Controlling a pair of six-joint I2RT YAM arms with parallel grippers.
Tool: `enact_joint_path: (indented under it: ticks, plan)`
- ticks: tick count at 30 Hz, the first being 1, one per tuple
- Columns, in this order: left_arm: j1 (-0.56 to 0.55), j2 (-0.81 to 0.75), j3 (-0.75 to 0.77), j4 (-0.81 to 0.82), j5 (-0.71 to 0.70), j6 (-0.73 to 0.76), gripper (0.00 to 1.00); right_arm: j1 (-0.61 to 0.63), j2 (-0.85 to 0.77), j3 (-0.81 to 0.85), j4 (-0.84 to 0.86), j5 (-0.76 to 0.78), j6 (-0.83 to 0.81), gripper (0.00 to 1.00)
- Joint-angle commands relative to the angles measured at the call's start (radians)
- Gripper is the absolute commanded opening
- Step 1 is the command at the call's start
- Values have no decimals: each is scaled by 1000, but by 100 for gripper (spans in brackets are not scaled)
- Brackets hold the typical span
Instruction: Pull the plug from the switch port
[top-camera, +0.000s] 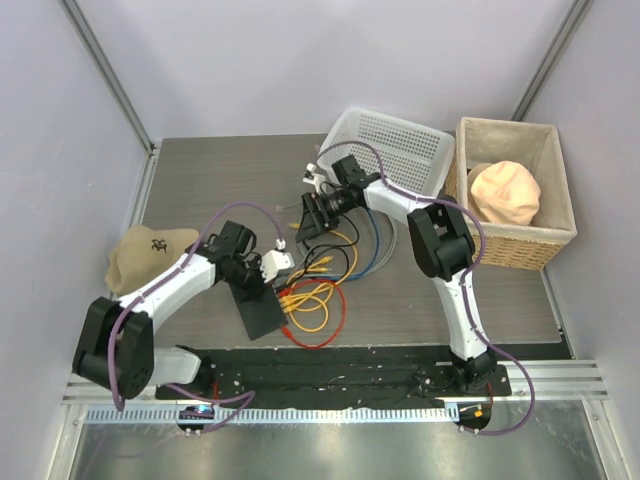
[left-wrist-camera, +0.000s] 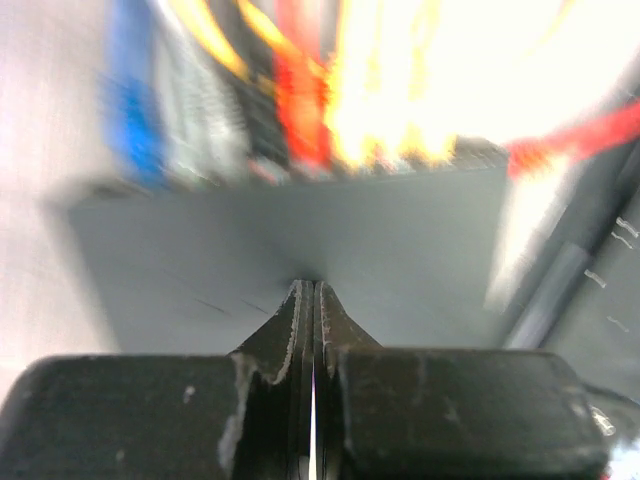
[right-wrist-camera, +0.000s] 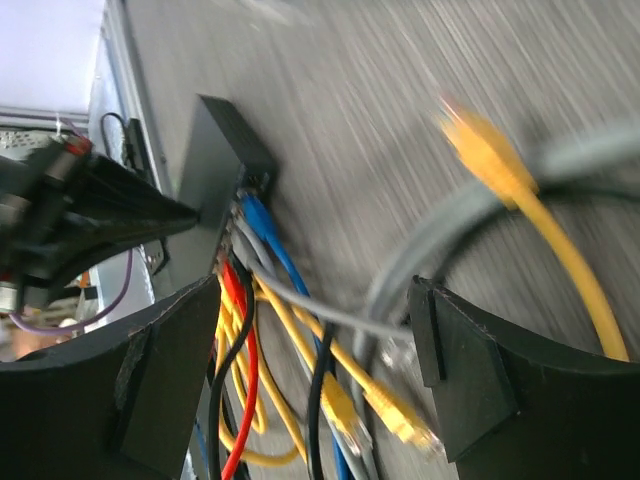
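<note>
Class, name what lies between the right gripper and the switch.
Plugged-in cables: blue, grey, yellow, red and black leads run from the switch ports toward the open right gripper, so the stretch is not bare. The right wrist view shows it.

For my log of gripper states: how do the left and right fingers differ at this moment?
On the left gripper the fingers are shut together; on the right gripper they stand wide open. The left tips point at the flat top of the switch; the right fingers have coloured cables between them. Both pairs are black.
</note>
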Motion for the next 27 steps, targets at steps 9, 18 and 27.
enact_joint_path:
  ticks: [9, 18, 27]
  plan:
    - [37, 105, 161, 133, -37, 14, 0, -118, -165, -29, -35, 15, -61, 84]
    - [160, -104, 269, -48, -45, -357, 0, -26, -7, 197, -17, -74, -5, 84]
    - [290, 103, 407, -423, 239, -462, 19, 55, 103, 209, 33, -163, 60, 84]
